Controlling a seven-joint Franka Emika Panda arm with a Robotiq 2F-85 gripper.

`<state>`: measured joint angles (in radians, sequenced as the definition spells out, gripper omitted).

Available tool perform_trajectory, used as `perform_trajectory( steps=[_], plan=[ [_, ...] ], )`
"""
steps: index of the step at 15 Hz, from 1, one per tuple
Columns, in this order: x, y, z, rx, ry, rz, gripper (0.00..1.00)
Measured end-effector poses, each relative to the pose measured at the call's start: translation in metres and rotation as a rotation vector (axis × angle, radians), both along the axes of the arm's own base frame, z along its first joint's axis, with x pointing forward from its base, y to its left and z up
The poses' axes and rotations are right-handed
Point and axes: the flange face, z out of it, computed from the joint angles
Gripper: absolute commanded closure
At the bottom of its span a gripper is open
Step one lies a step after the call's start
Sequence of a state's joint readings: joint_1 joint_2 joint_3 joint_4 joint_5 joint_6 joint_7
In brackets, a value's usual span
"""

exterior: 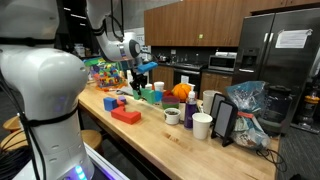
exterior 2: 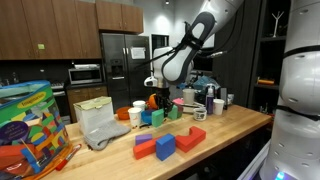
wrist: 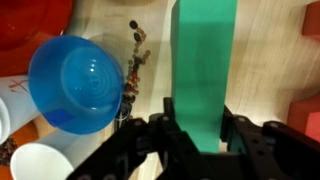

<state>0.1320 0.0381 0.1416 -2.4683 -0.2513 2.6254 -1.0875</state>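
Observation:
In the wrist view my gripper (wrist: 198, 125) has its two black fingers closed against the sides of a long green block (wrist: 205, 70), which runs from the jaws up to the top edge over the pale wooden counter. A blue bowl (wrist: 80, 85) lies close to the left of the block. In both exterior views the gripper (exterior: 138, 72) (exterior 2: 155, 85) points down over a cluster of coloured things on the counter. The fingertips themselves are too small to make out there.
A white cup (wrist: 40, 162) and a red-orange dish (wrist: 30, 20) lie left of the gripper. On the counter are a red block (exterior: 126, 115), a blue block (exterior: 110, 101), white cups (exterior: 202, 125), a mug (exterior: 172, 116), a tablet on a stand (exterior: 225, 120) and a plastic bag (exterior: 245, 100). A colourful toy box (exterior 2: 25, 125) stands at one end.

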Motion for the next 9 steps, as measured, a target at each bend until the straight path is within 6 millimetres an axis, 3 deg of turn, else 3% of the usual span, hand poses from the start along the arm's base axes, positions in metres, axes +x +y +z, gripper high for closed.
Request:
perform_trajectory(
  steps=[9],
  plan=[
    [0.005, -0.065, -0.028, 0.02, 0.027, -0.105, 0.84]
  ],
)
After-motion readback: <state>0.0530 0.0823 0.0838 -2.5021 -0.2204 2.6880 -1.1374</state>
